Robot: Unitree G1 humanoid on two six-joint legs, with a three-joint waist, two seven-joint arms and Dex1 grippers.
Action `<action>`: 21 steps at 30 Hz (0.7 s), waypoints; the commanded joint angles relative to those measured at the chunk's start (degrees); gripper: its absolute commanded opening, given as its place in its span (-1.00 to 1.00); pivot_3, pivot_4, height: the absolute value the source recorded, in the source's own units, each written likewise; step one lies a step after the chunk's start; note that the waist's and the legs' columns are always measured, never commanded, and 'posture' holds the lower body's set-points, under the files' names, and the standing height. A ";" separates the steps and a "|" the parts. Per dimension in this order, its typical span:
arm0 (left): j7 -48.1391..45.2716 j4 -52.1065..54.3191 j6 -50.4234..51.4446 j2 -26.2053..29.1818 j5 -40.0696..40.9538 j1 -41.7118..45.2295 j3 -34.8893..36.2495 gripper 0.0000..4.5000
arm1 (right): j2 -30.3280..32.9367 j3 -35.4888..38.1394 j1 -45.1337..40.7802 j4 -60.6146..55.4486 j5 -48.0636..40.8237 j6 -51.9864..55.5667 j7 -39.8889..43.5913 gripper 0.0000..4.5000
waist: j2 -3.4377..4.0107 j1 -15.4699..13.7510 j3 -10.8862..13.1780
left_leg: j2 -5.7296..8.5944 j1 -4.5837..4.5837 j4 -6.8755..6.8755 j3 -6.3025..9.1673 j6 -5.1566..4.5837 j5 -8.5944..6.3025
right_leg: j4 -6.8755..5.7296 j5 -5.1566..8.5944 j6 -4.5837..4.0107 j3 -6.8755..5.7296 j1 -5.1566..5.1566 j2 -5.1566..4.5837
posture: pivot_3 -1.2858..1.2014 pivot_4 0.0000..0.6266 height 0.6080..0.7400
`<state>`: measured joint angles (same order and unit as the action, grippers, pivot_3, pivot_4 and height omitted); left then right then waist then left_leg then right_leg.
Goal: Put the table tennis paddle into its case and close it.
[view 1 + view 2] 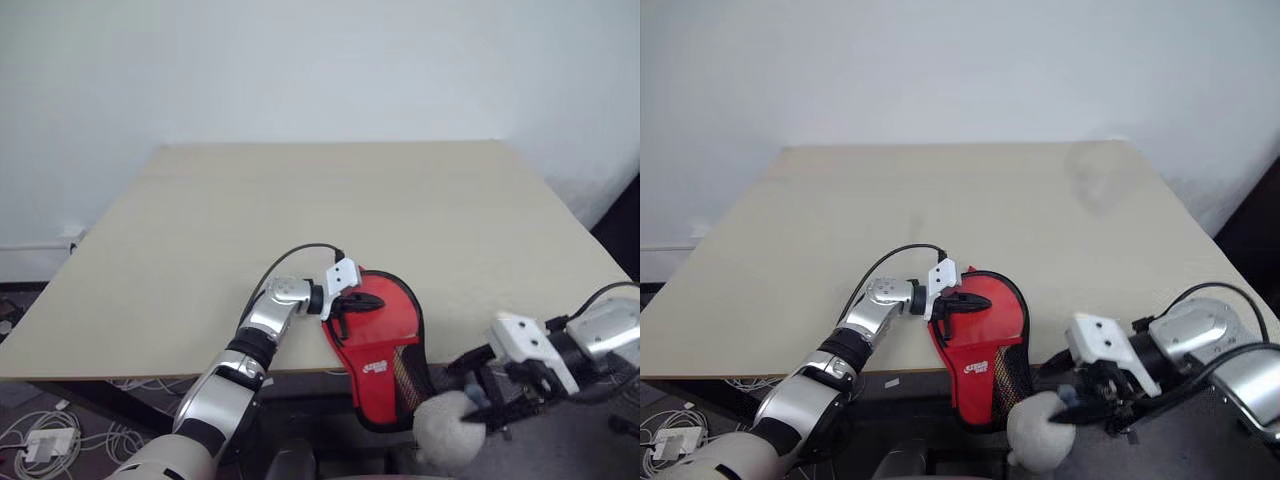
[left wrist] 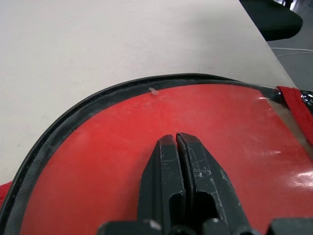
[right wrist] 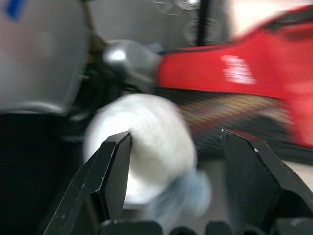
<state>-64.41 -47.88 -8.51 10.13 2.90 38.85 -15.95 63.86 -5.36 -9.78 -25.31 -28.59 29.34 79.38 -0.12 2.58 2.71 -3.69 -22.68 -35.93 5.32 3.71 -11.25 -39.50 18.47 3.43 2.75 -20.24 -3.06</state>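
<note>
My left gripper point(image 1: 352, 303) is clenched on the red case point(image 1: 382, 345) at the table point(image 1: 200, 230) edge; my right gripper point(image 3: 173, 161) is released, a white lump point(image 3: 146, 164) between its fingers.

Soft, even light on the table point(image 1: 200, 230); heavy motion blur in the right wrist view.

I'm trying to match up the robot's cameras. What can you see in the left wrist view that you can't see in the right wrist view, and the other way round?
The left wrist view alone has the left gripper, its fingers pressed together on the red surface. The right wrist view alone has the white fluffy lump, the case's white logo and mesh, and the right gripper with fingers apart. Both share the red case and the pale table.
</note>
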 commanded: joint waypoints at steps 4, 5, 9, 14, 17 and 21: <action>-0.12 5.23 3.70 4.17 0.96 -4.39 2.60 -1.00 | -8.94 -1.18 -15.83 13.51 4.93 0.27 -7.44 0.43 | 0.13 0.08 -0.07 | -0.01 -0.04 0.14 -0.06 -0.01 0.01 | 0.00 -0.01 0.00 0.08 -0.03 0.01 | 0.03 -1.00 0.14; -0.33 8.03 5.72 4.63 2.48 -5.29 3.72 -1.00 | -10.94 -1.45 -17.71 15.16 5.85 0.39 -9.50 0.43 | 0.09 0.03 -0.04 | -0.01 -0.04 0.17 -0.07 -0.01 0.01 | 0.00 -0.01 0.00 0.09 -0.03 0.01 | 0.03 -1.00 0.14; -0.32 18.63 11.58 7.76 5.40 -9.13 6.02 -0.84 | -17.76 -2.93 -21.74 19.51 10.06 2.09 -17.73 0.45 | 0.02 -0.08 0.02 | -0.01 -0.14 0.20 -0.07 -0.01 0.02 | -0.01 -0.01 -0.01 0.12 -0.13 0.02 | 0.03 -1.00 0.14; 1.68 29.80 17.57 10.87 8.21 -14.40 8.31 -0.13 | -23.96 -3.01 -22.00 19.87 11.05 5.23 -24.31 0.45 | 0.03 -0.17 0.08 | 0.00 -0.30 0.11 -0.05 -0.01 0.02 | -0.02 -0.03 -0.01 0.10 -0.21 0.02 | 0.03 -1.00 0.14; 4.44 37.61 21.40 12.35 10.76 -18.16 11.47 0.33 | -27.32 -3.24 -20.97 18.59 11.28 7.60 -28.33 0.45 | 0.01 -0.10 0.09 | 0.00 -0.31 0.04 -0.05 -0.02 0.02 | -0.04 -0.03 -0.01 0.10 -0.20 0.02 | 0.03 -1.00 0.14; 10.10 46.06 26.74 13.47 14.91 -22.05 17.37 0.95 | -30.87 -3.10 -19.74 17.26 11.04 10.06 -32.80 0.45 | 0.00 -0.09 0.11 | -0.02 -0.30 0.09 -0.03 -0.02 0.02 | -0.06 -0.03 -0.01 0.10 -0.23 0.03 | 0.03 -1.00 0.14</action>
<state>-56.52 -5.81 16.83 22.92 15.26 16.69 -1.87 33.51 -9.75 -28.98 -5.65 -17.70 38.79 48.51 -0.12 2.49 2.81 -3.70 -22.98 -35.85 5.29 3.69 -11.23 -39.56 18.44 3.42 2.85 -20.46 -3.04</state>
